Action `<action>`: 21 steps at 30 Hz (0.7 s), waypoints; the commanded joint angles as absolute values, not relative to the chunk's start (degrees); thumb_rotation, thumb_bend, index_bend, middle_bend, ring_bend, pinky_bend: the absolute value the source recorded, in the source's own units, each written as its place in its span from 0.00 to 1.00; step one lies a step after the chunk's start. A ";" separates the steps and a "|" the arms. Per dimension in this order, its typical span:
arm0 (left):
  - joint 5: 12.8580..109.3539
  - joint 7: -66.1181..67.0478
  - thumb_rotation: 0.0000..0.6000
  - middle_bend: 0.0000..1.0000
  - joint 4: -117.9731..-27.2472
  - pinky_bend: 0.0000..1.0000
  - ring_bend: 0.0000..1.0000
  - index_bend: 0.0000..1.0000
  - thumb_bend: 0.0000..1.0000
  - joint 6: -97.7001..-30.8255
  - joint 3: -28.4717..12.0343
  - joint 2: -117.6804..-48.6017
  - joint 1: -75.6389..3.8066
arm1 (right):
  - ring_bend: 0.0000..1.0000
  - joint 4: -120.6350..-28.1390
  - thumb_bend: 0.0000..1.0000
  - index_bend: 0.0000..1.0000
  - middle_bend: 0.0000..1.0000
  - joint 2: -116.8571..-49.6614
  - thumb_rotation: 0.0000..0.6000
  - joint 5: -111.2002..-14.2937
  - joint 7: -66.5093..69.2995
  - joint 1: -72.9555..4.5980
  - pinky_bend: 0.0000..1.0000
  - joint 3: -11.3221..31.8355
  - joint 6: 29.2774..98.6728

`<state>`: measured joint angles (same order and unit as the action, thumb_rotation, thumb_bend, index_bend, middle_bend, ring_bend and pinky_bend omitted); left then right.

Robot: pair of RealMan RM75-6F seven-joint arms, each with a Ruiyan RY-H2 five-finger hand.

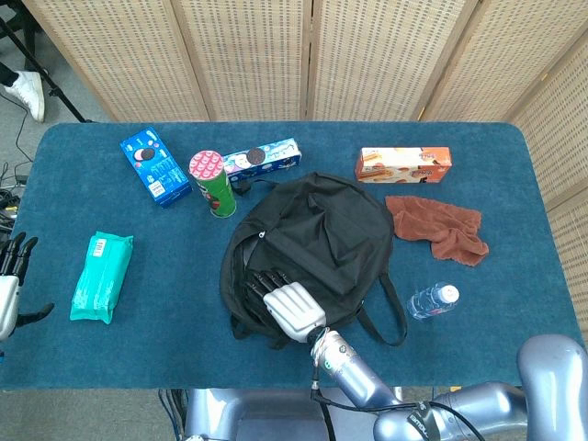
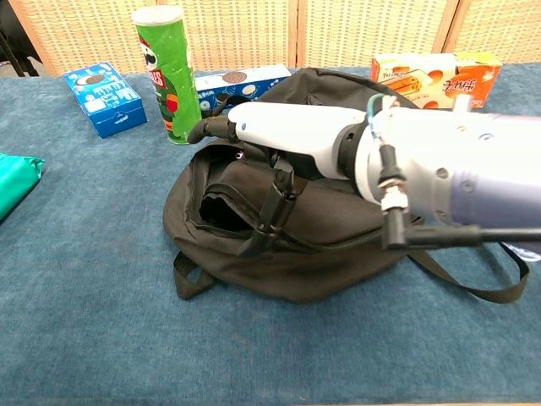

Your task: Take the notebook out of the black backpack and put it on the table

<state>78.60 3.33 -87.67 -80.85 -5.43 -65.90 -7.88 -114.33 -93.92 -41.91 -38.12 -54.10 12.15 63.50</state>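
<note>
- The right hand (image 1: 292, 310) sits over the black backpack (image 1: 317, 241) at its open mouth, fingers (image 2: 272, 211) stretched out and a bit apart, holding nothing. In the chest view the dark fingertips point down at the zipper opening, right at the edge of the dark gap; can't tell if they actually touch the fabric.
- The left hand (image 1: 9, 294) is way off at the table's left edge, only partly in frame, fingers spread and upright with nothing in them.
- The backpack lies flat in the middle of the blue table (image 1: 165, 322), main compartment unzipped and gaping toward the robot. A strap loops out on the right side.
- The notebook isn't visible anywhere; the inside of the opening is just dark, so can't tell what's in there.
- Around the bag: a green Pringles can (image 1: 211, 183) standing just past its top left corner, a long blue cookie box (image 1: 263, 158) behind that, a blue Oreo box (image 1: 154, 165) further left.
- A teal packet (image 1: 102, 277) lies near the left hand.
- On the right: an orange snack box (image 1: 403, 164), a brown cloth (image 1: 438, 227), and a small water bottle (image 1: 429, 299) standing upright.
</note>
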 commanded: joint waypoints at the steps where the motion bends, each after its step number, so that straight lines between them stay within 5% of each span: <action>1: 78.69 3.24 1.00 0.00 -87.61 0.00 0.00 0.00 0.10 -80.83 -5.40 -65.84 -7.90 | 0.00 -112.89 0.00 0.04 0.00 -95.34 1.00 -41.79 -38.86 -54.67 0.00 11.86 64.62; 5: 78.77 3.18 1.00 0.00 -87.53 0.00 0.00 0.00 0.10 -80.74 -5.34 -65.86 -7.94 | 0.00 -111.07 0.00 0.04 0.00 -96.60 1.00 -41.21 -40.07 -55.16 0.01 11.77 65.92; 8: 78.49 2.86 1.00 0.00 -87.50 0.00 0.00 0.00 0.09 -80.73 -5.51 -65.76 -7.92 | 0.01 -109.36 0.00 0.05 0.02 -97.66 1.00 -43.17 -41.10 -54.90 0.13 11.69 69.06; 21: 78.89 3.28 1.00 0.00 -87.83 0.00 0.00 0.00 0.09 -81.05 -5.21 -65.82 -7.79 | 0.27 -108.09 0.12 0.24 0.29 -96.13 1.00 -48.13 -44.46 -52.68 0.35 8.45 72.91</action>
